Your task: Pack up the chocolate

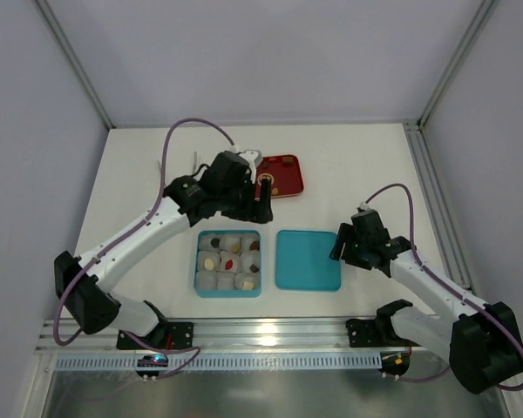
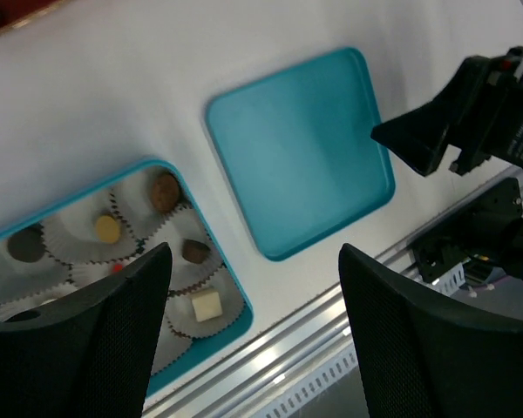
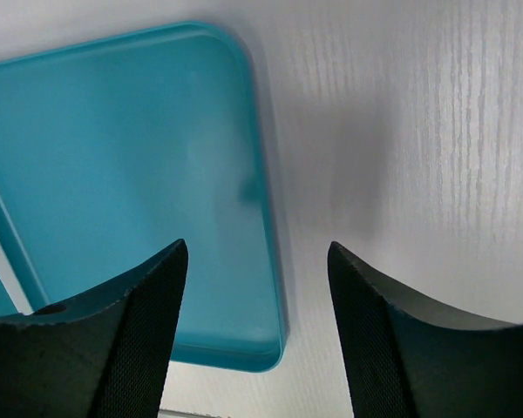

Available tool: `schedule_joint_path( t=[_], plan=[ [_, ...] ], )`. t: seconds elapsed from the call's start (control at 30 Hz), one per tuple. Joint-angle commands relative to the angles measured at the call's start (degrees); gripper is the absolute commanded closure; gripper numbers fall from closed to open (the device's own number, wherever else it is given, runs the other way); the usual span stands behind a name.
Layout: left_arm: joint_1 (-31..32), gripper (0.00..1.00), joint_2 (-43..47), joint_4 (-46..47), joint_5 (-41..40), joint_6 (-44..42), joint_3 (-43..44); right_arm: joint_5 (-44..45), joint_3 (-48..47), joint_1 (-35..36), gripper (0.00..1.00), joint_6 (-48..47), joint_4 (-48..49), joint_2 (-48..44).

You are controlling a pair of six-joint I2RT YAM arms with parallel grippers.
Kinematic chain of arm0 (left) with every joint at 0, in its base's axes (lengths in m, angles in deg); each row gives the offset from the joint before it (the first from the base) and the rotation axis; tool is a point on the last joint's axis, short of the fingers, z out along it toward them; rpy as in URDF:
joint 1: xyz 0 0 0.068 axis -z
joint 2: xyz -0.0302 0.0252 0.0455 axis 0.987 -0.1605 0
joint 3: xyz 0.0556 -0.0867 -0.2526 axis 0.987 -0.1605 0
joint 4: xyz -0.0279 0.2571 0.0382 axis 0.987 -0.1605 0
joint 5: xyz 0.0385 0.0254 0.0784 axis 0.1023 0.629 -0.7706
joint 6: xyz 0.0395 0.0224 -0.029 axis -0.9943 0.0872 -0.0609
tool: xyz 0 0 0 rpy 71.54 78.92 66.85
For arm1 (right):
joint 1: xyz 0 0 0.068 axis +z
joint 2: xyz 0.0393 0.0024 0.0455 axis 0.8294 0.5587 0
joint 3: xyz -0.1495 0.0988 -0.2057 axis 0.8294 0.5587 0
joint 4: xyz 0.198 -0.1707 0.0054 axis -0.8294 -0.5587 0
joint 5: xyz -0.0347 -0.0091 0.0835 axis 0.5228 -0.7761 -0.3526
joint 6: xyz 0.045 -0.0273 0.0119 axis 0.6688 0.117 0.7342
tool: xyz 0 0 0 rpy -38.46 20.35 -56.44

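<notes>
The chocolate (image 1: 230, 261) is seen in the teal box (image 1: 228, 294) at 7 o'clock of the left gripper (image 1: 263, 202), jaws apart and empty; the teal lid (image 1: 307, 259) is edged by the right gripper (image 1: 340, 246), jaws parted.

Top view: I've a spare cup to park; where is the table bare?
Bare table lies right of the red tray, past the right gripper, and at the far left corner. Crowded: left gripper between tray and teal box, lid beside it.
</notes>
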Motion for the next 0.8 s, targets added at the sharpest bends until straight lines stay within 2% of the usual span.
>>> schedule_joint_path(
  t=[0.0, 0.07, 0.17, 0.2, 0.3, 0.4, 0.6, 0.73, 0.77],
  plan=[
    [5.0, 0.25, 3.3, 7.0, 2.9, 4.6, -3.3, 2.6, 1.6, -0.1, 0.34, 3.2, 2.2, 0.3],
    [8.0, 0.25, 3.2, 7.7, 2.8, 5.2, -4.0, 2.8, 2.1, -0.1, 0.41, 3.5, 2.8, 1.2],
    [10.5, 0.25, 3.3, 9.6, 3.1, 6.0, -5.6, 3.6, 2.0, 0.5, 0.46, 3.9, 3.4, 3.0],
    [10.8, 0.25, 3.4, 10.6, 3.1, 6.2, -6.5, 3.9, 2.0, 0.8, 0.49, 3.9, 3.7, 4.0],
    [11.5, 0.25, 3.7, 12.0, 3.7, 6.8, -8.4, 5.0, 1.5, 2.7, 0.52, 5.2, 4.9, 6.1],
    [11.7, 0.25, 4.3, 12.9, 4.0, 7.0, -10.1, 6.7, 0.6, 3.8, 0.63, 5.4, 4.8, 8.7],
    [11.7, 0.25, 4.5, 14.5, 4.3, 6.8, -12.8, 6.9, 1.5, 4.5, 0.74, 5.8, 6.2, 11.1],
    [11.7, 0.24, 3.0, 15.6, 4.6, 6.2, -13.1, 7.6, 0.5, 4.6, 0.94, 4.7, 5.4, 11.7],
    [11.7, 0.24, 2.5, 15.9, 4.3, 5.6, -12.9, 7.6, 0.1, 4.5, 0.96, 4.1, 4.8, 11.4]
  ],
)
